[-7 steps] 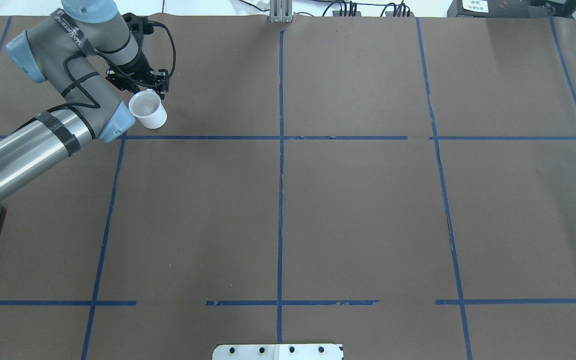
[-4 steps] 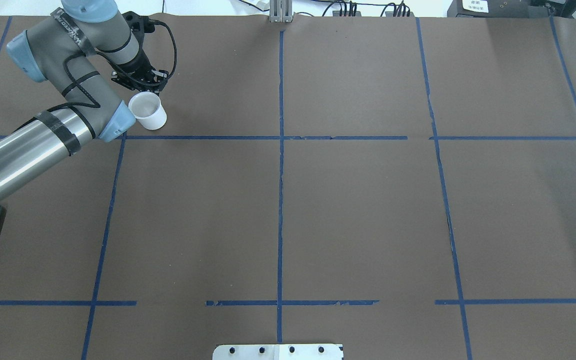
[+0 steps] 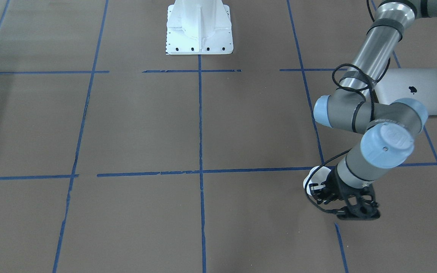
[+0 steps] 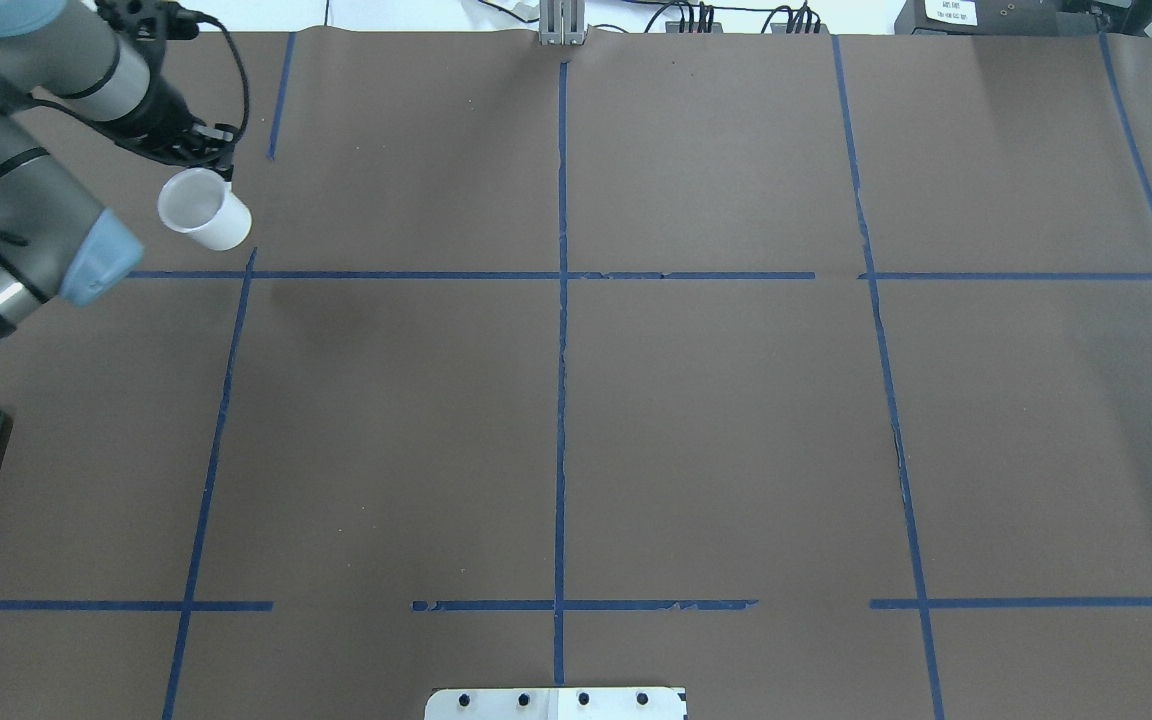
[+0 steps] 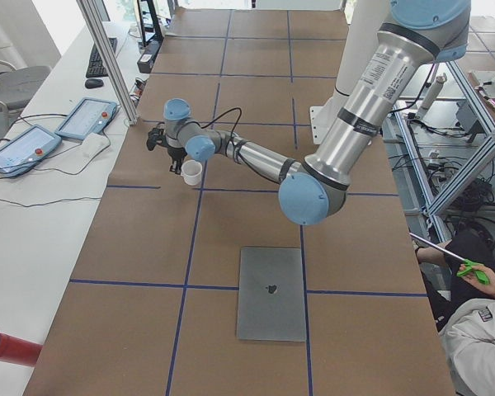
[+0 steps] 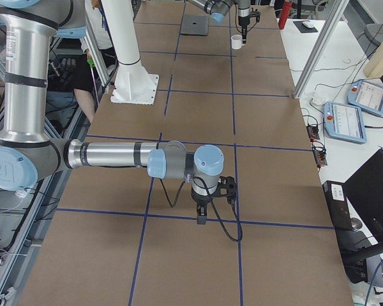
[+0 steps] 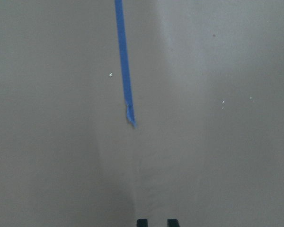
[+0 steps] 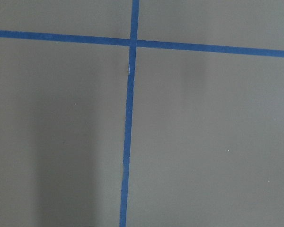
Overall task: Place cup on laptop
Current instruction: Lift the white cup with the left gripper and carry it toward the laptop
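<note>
While aloft, cup in left gripper.

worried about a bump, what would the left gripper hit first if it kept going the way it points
The left gripper points straight down at table paper beside a blue tape end. The cup it holds would probably touch down first, though its height is unclear.
</note>
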`<state>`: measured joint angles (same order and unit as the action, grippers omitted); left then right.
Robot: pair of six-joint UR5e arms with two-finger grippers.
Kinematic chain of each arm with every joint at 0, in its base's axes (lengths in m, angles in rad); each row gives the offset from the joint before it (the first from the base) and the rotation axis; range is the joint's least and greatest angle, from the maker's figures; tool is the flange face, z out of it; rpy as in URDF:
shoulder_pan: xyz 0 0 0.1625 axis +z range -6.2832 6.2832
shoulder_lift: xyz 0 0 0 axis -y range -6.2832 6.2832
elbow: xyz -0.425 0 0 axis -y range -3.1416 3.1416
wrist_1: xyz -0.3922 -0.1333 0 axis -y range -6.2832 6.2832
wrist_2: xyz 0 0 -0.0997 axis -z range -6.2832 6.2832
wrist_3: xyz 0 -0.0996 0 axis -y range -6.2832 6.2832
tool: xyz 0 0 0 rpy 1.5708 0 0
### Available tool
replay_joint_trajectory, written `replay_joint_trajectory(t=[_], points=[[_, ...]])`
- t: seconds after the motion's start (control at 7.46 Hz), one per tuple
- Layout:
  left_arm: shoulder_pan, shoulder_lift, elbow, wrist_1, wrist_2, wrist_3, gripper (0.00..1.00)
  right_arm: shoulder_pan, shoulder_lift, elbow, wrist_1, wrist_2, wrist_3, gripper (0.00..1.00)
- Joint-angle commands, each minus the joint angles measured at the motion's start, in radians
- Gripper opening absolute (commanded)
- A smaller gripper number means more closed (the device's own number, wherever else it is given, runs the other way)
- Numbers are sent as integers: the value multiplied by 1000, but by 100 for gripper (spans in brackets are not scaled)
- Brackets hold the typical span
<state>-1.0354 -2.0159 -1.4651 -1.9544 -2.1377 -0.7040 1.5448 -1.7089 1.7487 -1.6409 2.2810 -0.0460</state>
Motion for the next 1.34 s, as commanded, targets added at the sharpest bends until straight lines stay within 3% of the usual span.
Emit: replay_joint_trajectory(t=[0.0, 0.4, 0.67, 0.94, 1.21], points=[[-49, 199, -205, 35, -31, 90, 0, 0, 0, 0, 0, 0, 0, 100], [-80, 348, -335, 51, -39, 141, 0, 0, 0, 0, 1, 0, 0, 100], [-138, 463, -363, 49, -96, 236, 0, 0, 0, 0, 1, 0, 0, 100], [-190, 648, -373, 35, -105, 418, 0, 0, 0, 0, 0, 0, 0, 100], [-272, 704, -280, 31, -108, 571, 0, 0, 0, 0, 1, -1, 0, 100]])
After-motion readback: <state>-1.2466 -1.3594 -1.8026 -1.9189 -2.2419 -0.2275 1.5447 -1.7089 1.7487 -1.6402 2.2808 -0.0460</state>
